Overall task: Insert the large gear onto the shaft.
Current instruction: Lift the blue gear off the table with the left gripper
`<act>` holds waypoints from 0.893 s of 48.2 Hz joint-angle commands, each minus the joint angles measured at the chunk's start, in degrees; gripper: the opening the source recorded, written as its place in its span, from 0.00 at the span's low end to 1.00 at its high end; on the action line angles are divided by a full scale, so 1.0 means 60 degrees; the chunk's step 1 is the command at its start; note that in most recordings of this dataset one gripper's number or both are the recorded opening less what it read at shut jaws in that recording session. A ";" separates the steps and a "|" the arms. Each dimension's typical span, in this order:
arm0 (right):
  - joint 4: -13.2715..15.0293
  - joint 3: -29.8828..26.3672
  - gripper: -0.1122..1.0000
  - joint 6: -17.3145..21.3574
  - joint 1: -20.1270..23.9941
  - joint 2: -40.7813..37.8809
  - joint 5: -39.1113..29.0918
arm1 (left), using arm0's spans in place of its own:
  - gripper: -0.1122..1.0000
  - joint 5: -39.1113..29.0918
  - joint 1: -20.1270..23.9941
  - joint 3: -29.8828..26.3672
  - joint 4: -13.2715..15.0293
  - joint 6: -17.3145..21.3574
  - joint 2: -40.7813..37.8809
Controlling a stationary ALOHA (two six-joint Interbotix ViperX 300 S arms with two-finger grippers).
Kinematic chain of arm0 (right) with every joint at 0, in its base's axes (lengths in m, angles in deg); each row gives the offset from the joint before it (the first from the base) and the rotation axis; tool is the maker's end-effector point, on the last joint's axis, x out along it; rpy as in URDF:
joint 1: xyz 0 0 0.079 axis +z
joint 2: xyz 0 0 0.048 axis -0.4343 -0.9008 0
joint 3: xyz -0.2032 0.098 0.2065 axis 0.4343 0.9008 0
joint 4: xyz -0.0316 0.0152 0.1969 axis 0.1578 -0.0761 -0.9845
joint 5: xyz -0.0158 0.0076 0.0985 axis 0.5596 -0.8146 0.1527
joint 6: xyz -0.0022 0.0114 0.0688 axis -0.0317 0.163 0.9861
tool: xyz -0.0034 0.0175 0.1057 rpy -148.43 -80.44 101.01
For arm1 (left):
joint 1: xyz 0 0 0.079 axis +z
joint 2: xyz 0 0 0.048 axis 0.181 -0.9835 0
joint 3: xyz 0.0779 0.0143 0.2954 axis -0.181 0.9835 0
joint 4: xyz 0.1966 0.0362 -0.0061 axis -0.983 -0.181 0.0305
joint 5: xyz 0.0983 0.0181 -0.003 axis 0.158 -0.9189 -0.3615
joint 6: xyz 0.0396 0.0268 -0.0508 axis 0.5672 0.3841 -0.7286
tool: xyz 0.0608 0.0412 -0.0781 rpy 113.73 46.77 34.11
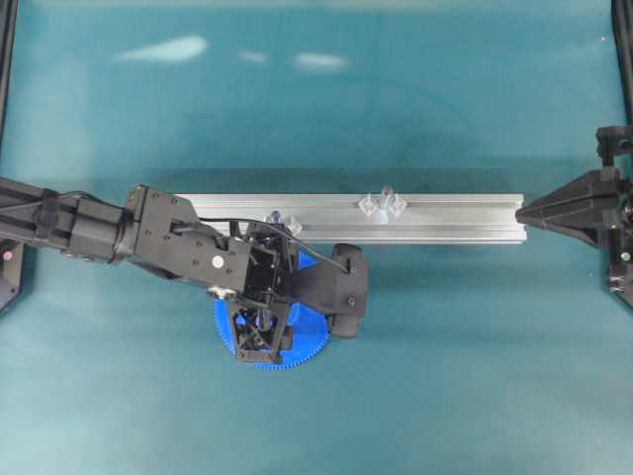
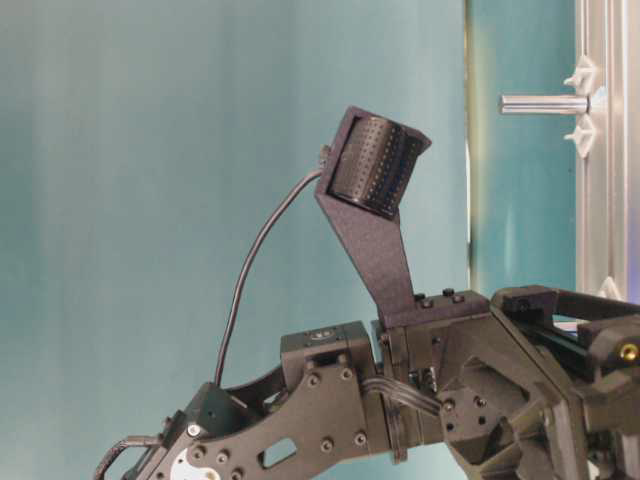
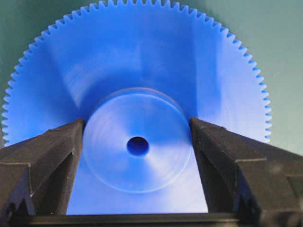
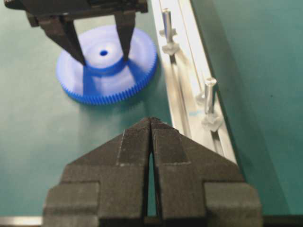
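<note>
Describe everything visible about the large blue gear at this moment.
The large gear is a flat, bright-blue disc that looks like plastic, with fine teeth all round its rim, a raised round hub and a small centre hole. It lies flat on the green table, beside the aluminium rail, not on any peg. The left gripper is over it, its fingers straddling the hub on both sides; whether they press it cannot be told.

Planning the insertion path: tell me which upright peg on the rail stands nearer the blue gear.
The peg at the right-wrist view's top, level with the blue toothed plastic gear; the other peg stands nearer that camera.
</note>
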 commanded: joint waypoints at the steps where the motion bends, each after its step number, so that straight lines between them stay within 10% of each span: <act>1: -0.0015 -0.0103 0.12 0.0088 -0.0015 -0.0044 0.0044 | 0.78 -0.0190 -0.0029 -0.0352 -0.0015 0.0015 0.0278; 43: -0.0015 -0.0088 0.12 0.0088 -0.0015 0.0073 0.0029 | 0.78 -0.3091 0.0630 -0.3325 -0.0103 0.0996 0.1099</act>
